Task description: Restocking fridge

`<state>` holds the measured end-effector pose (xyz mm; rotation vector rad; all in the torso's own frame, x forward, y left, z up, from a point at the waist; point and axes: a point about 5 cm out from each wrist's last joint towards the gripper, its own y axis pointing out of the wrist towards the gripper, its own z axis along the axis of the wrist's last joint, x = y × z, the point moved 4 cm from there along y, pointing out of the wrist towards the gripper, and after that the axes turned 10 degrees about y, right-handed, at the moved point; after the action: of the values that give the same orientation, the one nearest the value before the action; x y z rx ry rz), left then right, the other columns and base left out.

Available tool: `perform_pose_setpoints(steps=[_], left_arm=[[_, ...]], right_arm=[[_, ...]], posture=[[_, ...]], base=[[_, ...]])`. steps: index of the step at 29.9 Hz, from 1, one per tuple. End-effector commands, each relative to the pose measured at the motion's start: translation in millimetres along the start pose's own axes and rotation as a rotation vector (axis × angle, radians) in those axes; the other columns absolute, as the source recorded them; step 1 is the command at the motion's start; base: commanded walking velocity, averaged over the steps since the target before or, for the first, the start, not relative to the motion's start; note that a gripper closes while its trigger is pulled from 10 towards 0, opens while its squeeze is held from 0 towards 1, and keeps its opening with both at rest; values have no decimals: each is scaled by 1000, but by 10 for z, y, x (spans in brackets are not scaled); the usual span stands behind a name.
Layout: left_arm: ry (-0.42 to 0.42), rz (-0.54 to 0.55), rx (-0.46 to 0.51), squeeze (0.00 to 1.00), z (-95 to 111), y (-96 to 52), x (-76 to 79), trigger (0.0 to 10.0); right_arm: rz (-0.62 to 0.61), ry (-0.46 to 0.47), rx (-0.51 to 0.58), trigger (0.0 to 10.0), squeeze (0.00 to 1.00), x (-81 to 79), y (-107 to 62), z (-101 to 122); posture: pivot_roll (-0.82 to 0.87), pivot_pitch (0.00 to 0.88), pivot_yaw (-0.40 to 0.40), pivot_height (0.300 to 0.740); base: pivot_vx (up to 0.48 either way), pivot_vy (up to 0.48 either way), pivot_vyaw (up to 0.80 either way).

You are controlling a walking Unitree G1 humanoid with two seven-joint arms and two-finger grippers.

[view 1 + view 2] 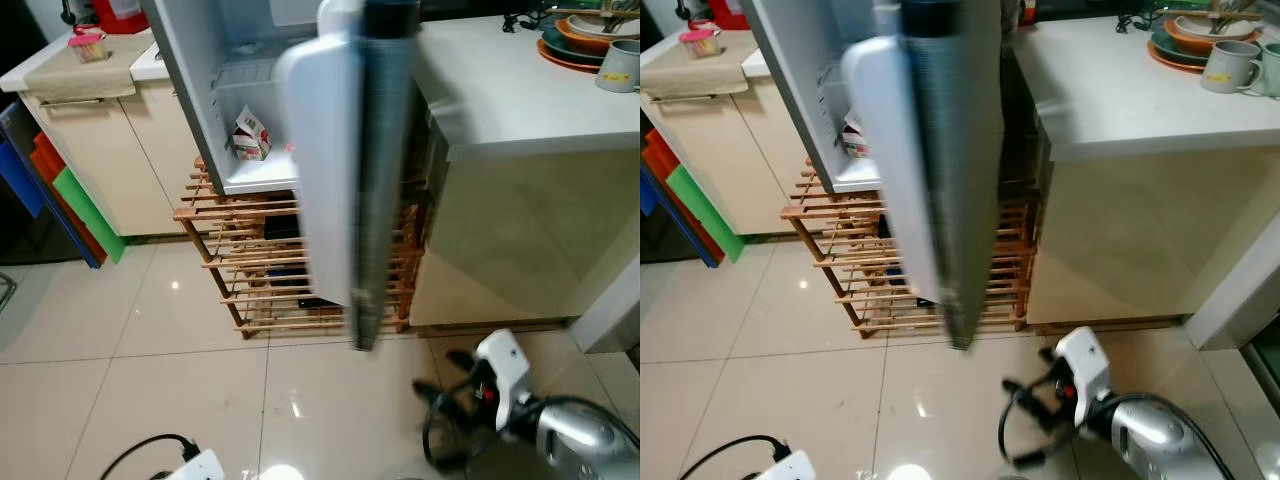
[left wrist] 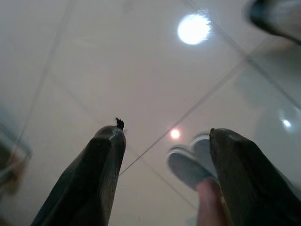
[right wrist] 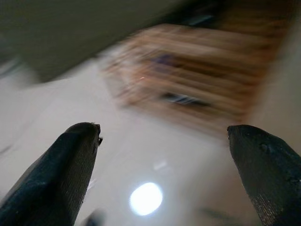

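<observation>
I see the fridge (image 1: 200,90) ahead of both jaws, its door (image 1: 345,150) swung open edge-on toward me. A small carton (image 1: 250,135) sits on its lowest shelf. Under the fridge stands a wooden rack (image 1: 270,270), blurred beyond my right gripper (image 3: 162,136), whose jaws are spread and empty above the tiled floor (image 1: 150,350). My left gripper (image 2: 164,136) also has its jaws released, with a person's shoe (image 2: 188,162) between them. A mug (image 1: 1230,65) rests on the table (image 1: 1120,90).
</observation>
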<state>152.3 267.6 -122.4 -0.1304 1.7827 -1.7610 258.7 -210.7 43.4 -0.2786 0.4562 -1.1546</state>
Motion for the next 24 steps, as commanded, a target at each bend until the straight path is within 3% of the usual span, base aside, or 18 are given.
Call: perform_pose_setpoints(steps=[1, 3, 6, 7, 10, 12, 13, 15, 16, 17, 18, 19, 20, 23, 24], left_arm=[[-49, 77, 81, 0, 195, -7, -234, 10000], [-112, 174, 167, 0, 416, -39, -503, 10000], [-238, 299, 334, 0, 809, -165, -955, 10000], [-278, 321, 404, 0, 946, -223, -1076, 10000], [-366, 347, 655, 0, 1517, -420, -1232, 10000], [-442, 368, 807, 0, 1739, -611, -1385, 10000], [-442, 368, 807, 0, 1739, -611, -1385, 10000], [-507, 418, 931, 0, 1877, -855, -1570, 10000], [-560, 465, 1048, 0, 1973, -1107, -1714, 10000], [-560, 465, 1048, 0, 1973, -1107, -1714, 10000], [-597, 524, 1161, 0, 2064, -1384, -1866, 10000], [-605, 550, 1209, 0, 2113, -1513, -1931, 10000], [-605, 550, 1209, 0, 2113, -1513, -1931, 10000], [-636, 606, 1317, 0, 2247, -1832, -2090, 10000], [-636, 606, 1317, 0, 2247, -1832, -2090, 10000]], right_arm=[[-153, -24, 83, 10000, 196, 212, 20, 175], [-269, -18, 151, 10000, 188, 355, 19, 324], [-375, -6, 285, 10000, 192, 388, 24, 564], [-381, -4, 308, 10000, 188, 355, 42, 600], [-355, -27, 366, 10000, 180, 144, 148, 659], [-333, -16, 395, 10000, 180, 18, 215, 671], [-333, -16, 395, 10000, 180, 18, 215, 671], [-324, -8, 427, 10000, 180, -71, 249, 692], [-320, -12, 444, 10000, 176, -120, 270, 707], [-320, -12, 444, 10000, 176, -120, 270, 707], [-311, -8, 450, 10000, 173, -156, 299, 714], [-306, -2, 459, 10000, 173, -171, 310, 729], [-306, -2, 459, 10000, 173, -171, 310, 729], [-296, -3, 487, 10000, 173, -207, 351, 795], [-296, -3, 487, 10000, 173, -207, 351, 795]], posture=[[-160, 0, 114, 740], [-154, 0, 109, 740], [-140, 0, 98, 740], [-134, 0, 95, 740], [-127, 0, 95, 740], [-119, 0, 97, 740], [-119, 0, 97, 740], [-115, 0, 96, 740], [-99, 0, 91, 740], [-99, 0, 91, 740], [-95, 0, 89, 740], [-91, 0, 86, 740], [-91, 0, 86, 740], [-86, 0, 83, 740], [-86, 0, 83, 740]], base=[[0, 0, 0], [0, 0, 0], [0, 0, 0], [0, 0, 0], [0, 0, 0], [0, 0, 0], [0, 0, 0], [0, 0, 0], [0, 0, 0], [0, 0, 0], [0, 0, 0], [277, 382, 0], [277, 382, 0], [185, 415, 0], [0, 461, 0]])
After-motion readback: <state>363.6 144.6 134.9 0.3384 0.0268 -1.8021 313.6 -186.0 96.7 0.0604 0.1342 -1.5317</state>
